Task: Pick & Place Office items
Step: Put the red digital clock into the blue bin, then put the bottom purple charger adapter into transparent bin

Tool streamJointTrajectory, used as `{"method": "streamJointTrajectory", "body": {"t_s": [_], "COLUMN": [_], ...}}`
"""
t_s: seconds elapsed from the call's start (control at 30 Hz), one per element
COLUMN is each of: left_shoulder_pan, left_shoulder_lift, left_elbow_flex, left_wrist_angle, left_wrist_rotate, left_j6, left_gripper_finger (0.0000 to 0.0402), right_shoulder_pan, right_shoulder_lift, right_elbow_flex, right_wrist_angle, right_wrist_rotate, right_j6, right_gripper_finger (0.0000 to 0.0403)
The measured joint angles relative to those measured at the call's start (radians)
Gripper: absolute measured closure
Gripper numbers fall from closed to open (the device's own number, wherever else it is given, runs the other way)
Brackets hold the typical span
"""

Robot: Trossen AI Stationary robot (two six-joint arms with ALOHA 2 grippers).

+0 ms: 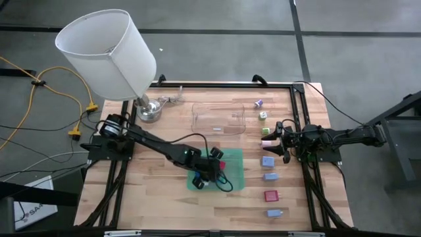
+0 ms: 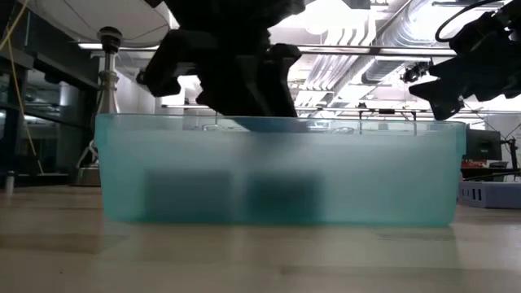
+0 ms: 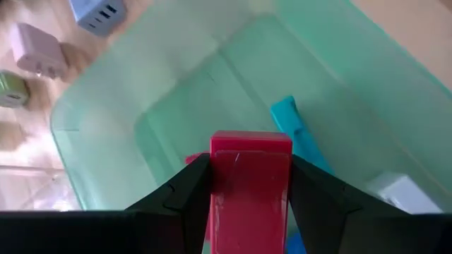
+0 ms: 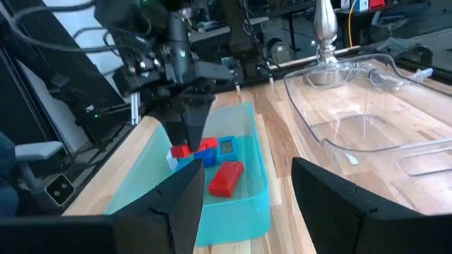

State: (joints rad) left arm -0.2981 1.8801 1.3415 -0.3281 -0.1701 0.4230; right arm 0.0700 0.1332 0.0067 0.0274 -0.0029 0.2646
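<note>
Glossy red rectangular block (image 3: 250, 187) is clamped between the left gripper's (image 3: 248, 194) dark fingers, above the translucent green tray (image 3: 176, 85). The right gripper (image 4: 244, 204) waits with fingers apart, nothing between them.

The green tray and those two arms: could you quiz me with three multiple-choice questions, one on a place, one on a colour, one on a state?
1. Where is the left gripper?
A. over the green tray
B. over the clear tray
C. beside the lamp

2. What colour is the block it holds?
A. white
B. red
C. purple

3. How is the right gripper?
A. gripping a cube
B. open and empty
C. inside the green tray

Answers: 1 A, the high view shows it above the tray. 2 B, the left wrist view shows red between the fingers. 3 B, nothing sits between its spread fingers.
</note>
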Motion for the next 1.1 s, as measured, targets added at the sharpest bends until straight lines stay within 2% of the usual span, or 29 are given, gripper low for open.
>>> {"method": "streamJointTrajectory", "body": {"t_s": [0.27,0.47,0.63,0.77,1.1], "left_shoulder_pan": [0.003,0.03,0.041,0.043,0.045], "left_shoulder_lift": [0.024,0.036,0.037,0.037,0.037], "left_elbow_flex": [0.0,0.0,0.0,0.0,0.0], "left_wrist_angle": [0.024,0.024,0.024,0.024,0.023], "left_wrist_rotate": [0.042,0.078,0.079,0.118,0.098], "left_j6": [-0.032,-0.033,-0.031,-0.036,-0.031], "left_gripper_finger": [0.0243,0.0222,0.0218,0.0217,0.0216], "right_shoulder_pan": [0.0,0.0,0.0,0.0,0.0], "right_shoulder_lift": [0.007,0.007,0.007,0.007,0.007], "right_elbow_flex": [0.0,0.0,0.0,0.0,0.0], "right_wrist_angle": [0.0,0.0,0.0,0.0,0.0], "right_wrist_rotate": [0.0,0.0,0.0,0.0,0.0], "right_j6": [0.0,0.0,0.0,0.0,0.0], "right_gripper_finger": [0.0201,0.0201,0.0201,0.0201,0.0201]}}
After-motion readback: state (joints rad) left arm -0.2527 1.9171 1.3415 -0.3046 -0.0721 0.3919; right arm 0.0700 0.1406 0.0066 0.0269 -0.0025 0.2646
